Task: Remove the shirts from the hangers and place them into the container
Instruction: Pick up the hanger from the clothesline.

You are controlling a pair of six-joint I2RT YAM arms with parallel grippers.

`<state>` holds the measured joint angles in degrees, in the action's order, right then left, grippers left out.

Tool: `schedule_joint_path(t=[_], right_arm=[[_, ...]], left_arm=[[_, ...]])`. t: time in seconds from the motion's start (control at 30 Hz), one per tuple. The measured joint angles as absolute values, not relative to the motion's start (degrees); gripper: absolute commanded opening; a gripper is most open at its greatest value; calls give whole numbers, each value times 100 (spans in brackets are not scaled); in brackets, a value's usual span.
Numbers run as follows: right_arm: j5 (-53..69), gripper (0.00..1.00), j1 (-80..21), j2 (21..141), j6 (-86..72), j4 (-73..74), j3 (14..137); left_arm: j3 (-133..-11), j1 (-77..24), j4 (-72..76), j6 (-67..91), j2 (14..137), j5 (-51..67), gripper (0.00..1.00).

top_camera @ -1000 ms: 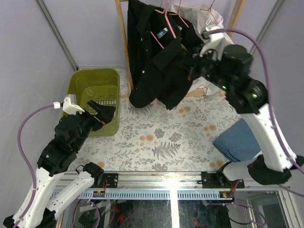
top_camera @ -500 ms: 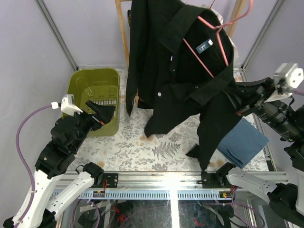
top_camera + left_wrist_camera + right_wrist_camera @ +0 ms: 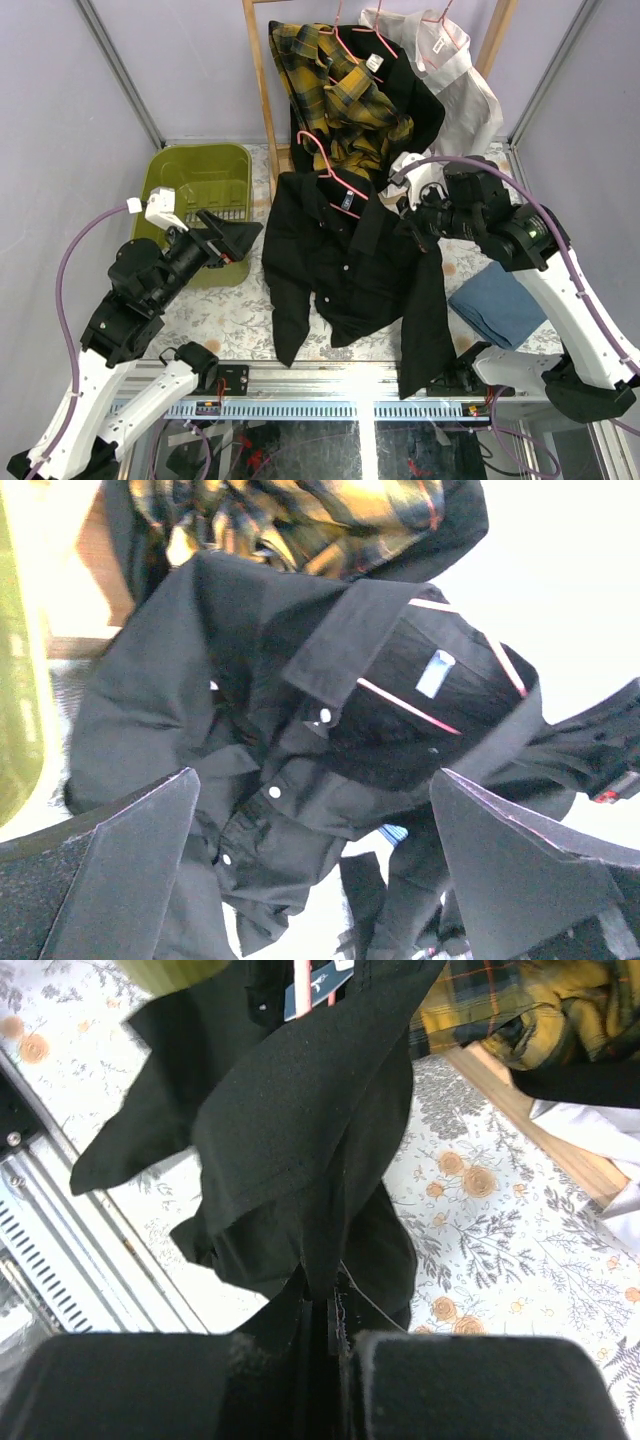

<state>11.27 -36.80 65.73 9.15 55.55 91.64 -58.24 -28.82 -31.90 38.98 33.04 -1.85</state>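
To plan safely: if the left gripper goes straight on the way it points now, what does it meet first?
Most likely the black shirt: in the wrist view its buttoned front lies straight ahead of the open left gripper. Nothing shows in between, though the depth is unclear.

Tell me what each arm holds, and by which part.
Right jaws pinch the black shirt by a fold near its shoulder; left jaws hold nothing.

blue cloth [image 3: 500, 305] lies on floral table [image 3: 240, 310], wooden rack [image 3: 258, 90] behind.
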Motion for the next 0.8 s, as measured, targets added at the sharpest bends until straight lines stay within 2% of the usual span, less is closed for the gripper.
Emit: schedule_joint_path(t=[0.33,0.57,0.67,0.73,0.8], right_arm=[[1752,0,-3682,6108,1022,5544,8547],[2117,0,-3680,6250,631,5011,8068],[2290,0,-3682,6274,475,4834,7966],[2370,0,-3682,6274,395,4768,7924],[2383,0,-3682,6274,346,4733,7911]], left_arm=[[-5852,-2882,-2394,3426,3935,899,100],[-6014,-2882,-1463,3142,4440,1844,100],[-6014,-2882,-1114,3098,4668,2036,87],[-6014,-2882,-934,3094,4836,2112,85],[-6014,-2882,-751,3096,4982,2189,75]])
